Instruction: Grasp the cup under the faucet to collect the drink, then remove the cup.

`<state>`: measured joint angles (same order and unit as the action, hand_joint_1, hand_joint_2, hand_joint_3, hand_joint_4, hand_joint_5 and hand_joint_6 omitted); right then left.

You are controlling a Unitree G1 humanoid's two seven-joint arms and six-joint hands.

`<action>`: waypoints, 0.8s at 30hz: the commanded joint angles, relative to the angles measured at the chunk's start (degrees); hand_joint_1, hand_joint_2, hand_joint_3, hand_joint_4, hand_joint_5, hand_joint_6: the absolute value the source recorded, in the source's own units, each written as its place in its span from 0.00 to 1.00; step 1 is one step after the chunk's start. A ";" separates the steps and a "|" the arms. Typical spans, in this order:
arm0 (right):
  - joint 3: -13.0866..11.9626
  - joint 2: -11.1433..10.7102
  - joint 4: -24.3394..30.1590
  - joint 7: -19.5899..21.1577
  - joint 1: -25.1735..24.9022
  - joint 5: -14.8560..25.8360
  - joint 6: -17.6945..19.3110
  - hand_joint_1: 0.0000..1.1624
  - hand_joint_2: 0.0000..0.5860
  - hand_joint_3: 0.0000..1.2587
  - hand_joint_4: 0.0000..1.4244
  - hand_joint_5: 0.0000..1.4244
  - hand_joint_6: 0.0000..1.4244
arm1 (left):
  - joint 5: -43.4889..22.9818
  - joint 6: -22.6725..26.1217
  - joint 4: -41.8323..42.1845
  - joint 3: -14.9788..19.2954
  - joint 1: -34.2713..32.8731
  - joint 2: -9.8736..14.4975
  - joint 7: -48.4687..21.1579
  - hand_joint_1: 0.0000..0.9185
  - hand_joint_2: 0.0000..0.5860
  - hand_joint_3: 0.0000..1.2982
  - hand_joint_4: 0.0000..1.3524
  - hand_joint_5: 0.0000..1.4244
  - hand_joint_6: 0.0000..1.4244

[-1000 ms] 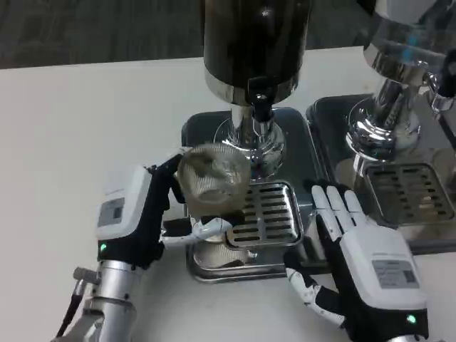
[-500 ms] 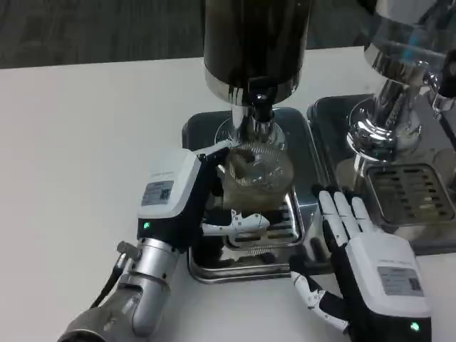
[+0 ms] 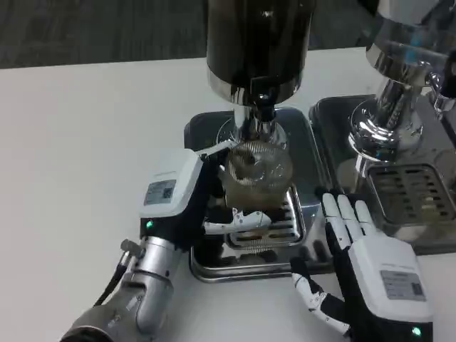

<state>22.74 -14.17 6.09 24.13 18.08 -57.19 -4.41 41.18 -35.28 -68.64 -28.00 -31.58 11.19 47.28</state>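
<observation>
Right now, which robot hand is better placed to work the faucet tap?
Probably the right robot hand: it lies open and free beside the drip tray. The left robot hand holds the clear cup beneath the faucet.

Dispenser top cropped at 12 o'clock edge. Second dispenser cut off at 2–3 o'clock. Cup base hidden behind left hand fingers; contents unreadable. Right hand wrist cropped at 5 o'clock.

A white table fills the foreground, with dark grey carpeted floor beyond its far edge.
</observation>
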 commanded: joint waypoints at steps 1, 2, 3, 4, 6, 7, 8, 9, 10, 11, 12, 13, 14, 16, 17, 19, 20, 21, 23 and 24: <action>-0.30 -0.20 0.44 0.74 0.03 -0.26 -0.22 0.31 0.77 0.00 0.00 0.00 0.15 | -0.21 0.40 -0.62 -0.54 1.28 0.16 -1.96 0.13 0.06 0.27 0.38 0.53 0.56; -0.30 -0.21 0.34 0.70 -0.04 -0.17 -0.15 0.31 0.77 0.00 0.00 0.00 0.15 | -0.41 0.33 -0.51 -0.44 1.33 0.31 -2.39 0.10 0.07 0.25 0.35 0.50 0.53; -0.32 -0.23 0.27 0.68 -0.09 -0.08 -0.09 0.31 0.77 0.00 0.00 0.00 0.15 | -0.59 0.14 -0.41 -0.36 1.36 0.59 -2.96 0.08 0.07 0.22 0.31 0.47 0.50; -0.39 -0.33 0.15 0.62 -0.19 0.04 0.01 0.31 0.77 0.00 0.00 0.00 0.15 | -0.73 0.04 -0.36 -0.32 1.36 0.73 -3.39 0.06 0.08 0.20 0.29 0.47 0.49; -0.48 -0.51 -0.03 0.43 -0.42 0.21 0.13 0.31 0.77 0.00 0.00 0.00 0.15 | -1.22 -0.28 -0.25 -0.08 1.44 0.98 -4.33 0.03 0.06 0.18 0.25 0.45 0.46; -0.53 -0.59 -0.13 0.31 -0.54 0.31 0.18 0.31 0.77 0.00 0.00 0.00 0.15 | -1.40 -0.37 -0.21 0.02 1.47 1.00 -4.62 0.01 0.05 0.17 0.24 0.45 0.45; -0.55 -0.62 -0.26 0.17 -0.67 0.40 0.17 0.30 0.77 0.00 0.00 0.00 0.15 | -1.52 -0.74 0.02 0.09 1.65 1.18 -4.63 0.00 0.04 0.16 0.24 0.44 0.44; -0.64 -0.70 -0.37 0.07 -0.79 0.54 0.22 0.30 0.77 0.00 0.00 0.00 0.15 | -1.58 -1.16 0.38 0.11 1.86 1.38 -4.38 0.00 0.03 0.15 0.23 0.42 0.43; -0.73 -0.79 -0.47 -0.02 -0.89 0.65 0.27 0.30 0.77 0.00 0.00 0.00 0.15 | -1.60 -1.40 0.65 0.11 2.00 1.49 -4.19 0.00 0.02 0.15 0.23 0.42 0.42; -0.79 -0.87 -0.53 -0.04 -0.96 0.71 0.30 0.30 0.76 0.00 0.00 0.00 0.15 | -1.71 -1.85 1.04 0.19 2.23 1.73 -3.97 0.00 0.02 0.14 0.22 0.41 0.41; -0.85 -0.96 -0.57 -0.04 -1.02 0.78 0.34 0.30 0.76 0.00 0.00 0.00 0.15 | -1.83 -2.08 1.29 0.21 2.35 1.86 -3.88 0.00 0.02 0.13 0.20 0.40 0.40; -1.03 -1.09 -0.69 -0.01 -1.10 0.98 0.45 0.31 0.76 0.00 0.00 0.00 0.15 | -2.19 -2.66 1.85 0.46 2.71 2.31 -3.76 0.00 0.02 0.11 0.19 0.37 0.38; -1.21 -1.16 -0.77 0.02 -1.14 1.18 0.50 0.31 0.76 0.00 0.00 0.00 0.15 | -2.78 -3.44 2.41 0.85 3.10 2.92 -4.13 0.00 0.01 0.10 0.16 0.34 0.36; -1.59 -1.36 -1.12 0.03 -1.34 1.62 0.70 0.31 0.74 0.00 0.00 0.00 0.15 | -3.83 -4.98 3.15 1.57 3.72 4.35 -5.60 0.00 0.00 0.07 0.13 0.31 0.33; -1.70 -1.44 -1.26 0.00 -1.43 1.79 0.77 0.31 0.73 0.00 0.00 0.00 0.14 | -4.08 -5.40 3.35 1.78 3.90 4.80 -6.12 0.00 0.00 0.07 0.13 0.31 0.32; -2.14 -1.69 -1.99 -0.48 -2.16 2.43 0.62 0.31 0.73 0.00 0.00 0.00 0.14 | -5.16 -6.77 3.98 2.88 4.83 6.31 -7.22 0.00 0.00 0.06 0.11 0.29 0.29; -2.48 -1.83 -2.45 -0.68 -2.65 2.91 0.61 0.30 0.73 0.00 0.00 0.00 0.14 | -5.56 -7.21 4.26 3.33 5.18 6.75 -7.59 0.00 0.00 0.05 0.09 0.27 0.26; -2.75 -1.99 -2.76 -0.78 -3.06 3.34 0.62 0.30 0.73 0.00 0.00 0.00 0.14 | -5.98 -7.83 4.80 3.82 5.72 7.34 -7.88 0.00 0.00 0.04 0.05 0.24 0.22; -3.17 -2.32 -3.24 -0.74 -3.69 4.05 0.91 0.30 0.72 0.00 0.00 0.00 0.14 | -7.33 -9.76 6.83 5.12 7.36 8.68 -8.91 0.00 0.01 0.02 0.00 0.16 0.13; -3.36 -2.50 -3.50 -0.72 -4.03 4.48 1.13 0.30 0.72 0.00 0.00 0.00 0.14 | -7.90 -10.64 7.96 5.64 8.11 9.26 -9.65 0.00 0.01 0.00 0.00 0.13 0.09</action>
<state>20.24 -16.19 3.30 23.73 14.91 -53.78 -4.04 34.37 -43.81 -62.93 -23.45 -25.35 19.30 39.20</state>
